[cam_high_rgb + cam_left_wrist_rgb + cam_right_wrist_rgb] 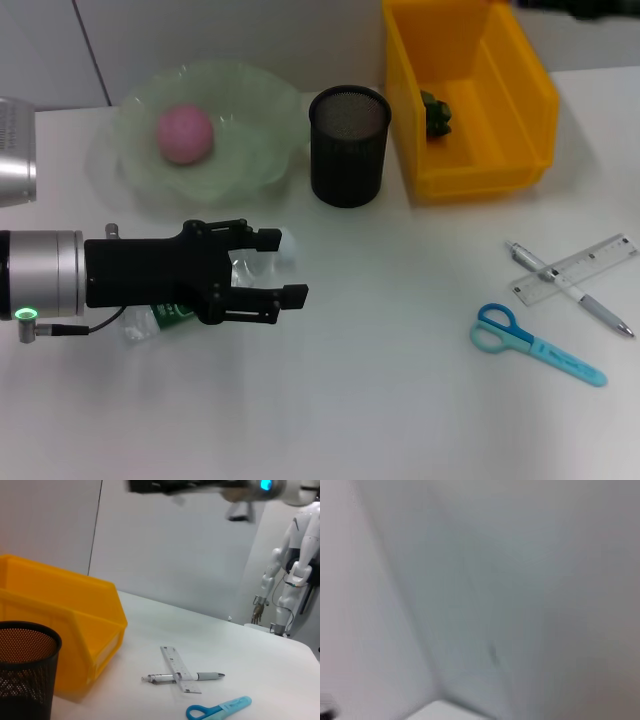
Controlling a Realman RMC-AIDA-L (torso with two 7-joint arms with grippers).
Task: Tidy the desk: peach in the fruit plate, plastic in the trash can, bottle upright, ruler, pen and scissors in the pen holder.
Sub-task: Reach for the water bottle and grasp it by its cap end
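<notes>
Bottle [170,318]: lying on its side at near left, right under the left gripper [277,268], cap end poking out between the fingers
Left gripper: jaws spread wide, hovering over the bottle, gripping nothing
Peach [185,134]: in the green fruit plate [255,150], far left
Pen holder [348,146]: upright beside the yellow bin [525,120]
Ruler [575,269], pen [570,289], scissors [538,346]: loose on the white desk [400,380], right
Room: pale wall behind

Left arm extended sideways, left pincer [268,268] fingers parted, right arm partly seen
</notes>
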